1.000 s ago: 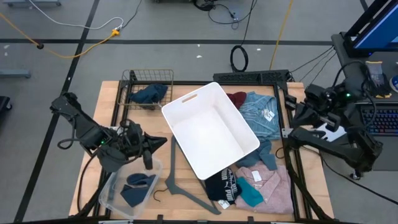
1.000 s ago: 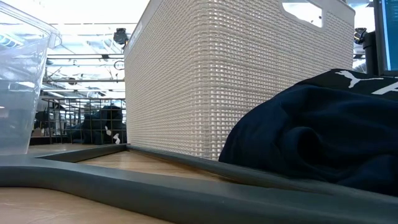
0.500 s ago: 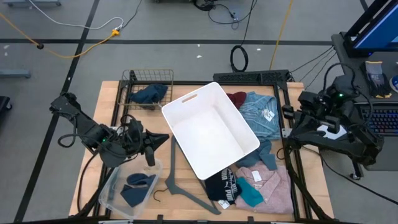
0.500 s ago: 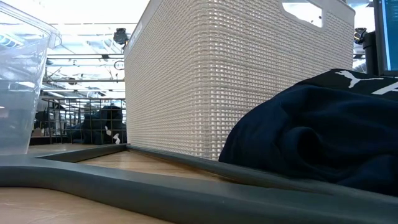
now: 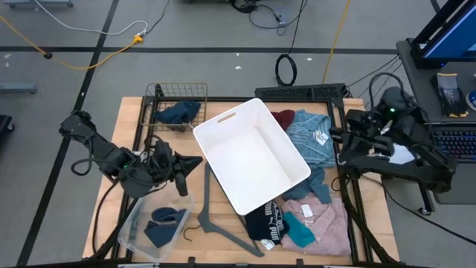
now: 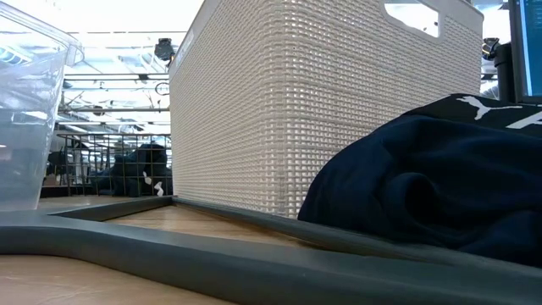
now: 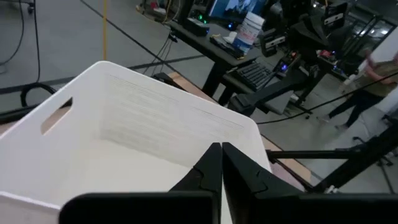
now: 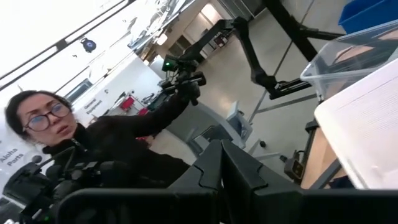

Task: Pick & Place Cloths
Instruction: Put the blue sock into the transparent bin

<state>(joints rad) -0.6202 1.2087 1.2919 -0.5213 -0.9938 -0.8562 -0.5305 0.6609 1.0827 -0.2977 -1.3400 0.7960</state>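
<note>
Both hands closed and empty, cloths spread around the white basket

The left hand (image 5: 195, 161) hangs with its fingers pressed together, holding nothing, just beside the left wall of the white basket (image 5: 251, 155) and above the clear plastic bin (image 5: 131, 228). The right hand (image 5: 335, 134) is also pinched shut and empty, at the counter's (image 5: 126, 119) right edge near the light-blue shirt (image 5: 309, 136). A navy cloth (image 5: 164, 225) lies in the clear bin, and another dark-blue one (image 5: 178, 112) sits in the wire basket (image 5: 156, 91) at the far left. The maroon cloth (image 5: 282, 117) peeks out beside the light-blue shirt. At the near right lie the pink shirt (image 5: 323, 219), the teal cloth (image 5: 299, 232) on it, and the black cloth with white print (image 5: 265, 222). A grey hanger (image 5: 216, 223) rests between bin and black cloth
</note>
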